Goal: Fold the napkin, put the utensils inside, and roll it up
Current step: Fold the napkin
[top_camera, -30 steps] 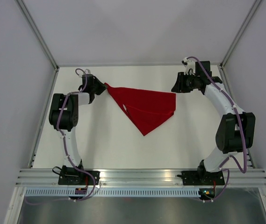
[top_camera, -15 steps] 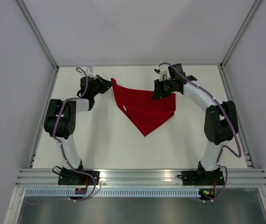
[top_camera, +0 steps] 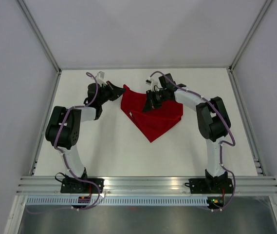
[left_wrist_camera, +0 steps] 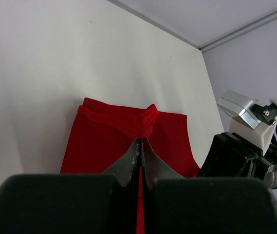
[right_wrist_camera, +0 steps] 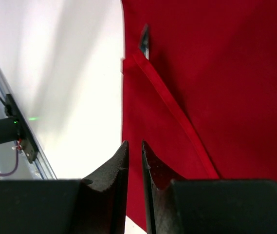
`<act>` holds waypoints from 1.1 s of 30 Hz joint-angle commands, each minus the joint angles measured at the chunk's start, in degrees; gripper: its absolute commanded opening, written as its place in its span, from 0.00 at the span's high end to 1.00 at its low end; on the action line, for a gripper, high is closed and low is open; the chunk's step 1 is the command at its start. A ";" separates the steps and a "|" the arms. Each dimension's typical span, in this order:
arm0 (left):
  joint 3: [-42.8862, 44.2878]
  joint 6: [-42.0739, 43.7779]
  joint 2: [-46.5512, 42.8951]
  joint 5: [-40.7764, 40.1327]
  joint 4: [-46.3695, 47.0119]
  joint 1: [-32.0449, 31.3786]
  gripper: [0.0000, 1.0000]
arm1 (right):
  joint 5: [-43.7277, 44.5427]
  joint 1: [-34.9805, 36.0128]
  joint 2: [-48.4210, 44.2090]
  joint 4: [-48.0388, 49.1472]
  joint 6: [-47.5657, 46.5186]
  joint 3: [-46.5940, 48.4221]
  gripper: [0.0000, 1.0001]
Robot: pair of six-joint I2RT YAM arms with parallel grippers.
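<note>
The red napkin (top_camera: 157, 119) lies folded into a rough triangle on the white worktop (top_camera: 104, 151), toward the far middle, with its point aimed at the near edge. The left gripper (top_camera: 120, 91) has its jaws pressed together on the napkin's far-left corner, and a bunched strip of red cloth is pinched between them. The right gripper (top_camera: 149, 104) hangs over the napkin's middle, right of the left one. Its jaws are drawn close with a thin slit between them, and no cloth shows in that slit.
</note>
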 commanded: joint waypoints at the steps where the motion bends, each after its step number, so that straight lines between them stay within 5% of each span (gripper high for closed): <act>1: -0.91 2.30 -2.91 1.66 4.45 -0.99 0.98 | -3.99 2.04 1.61 6.01 4.91 3.55 0.79; 16: -3.63 3.00 -5.72 1.65 5.42 -3.54 0.98 | -0.56 6.62 6.36 21.30 14.67 0.92 0.82; 33: -4.25 3.36 -6.69 2.62 5.25 -5.12 0.98 | -1.18 6.88 12.78 25.88 15.64 2.94 0.82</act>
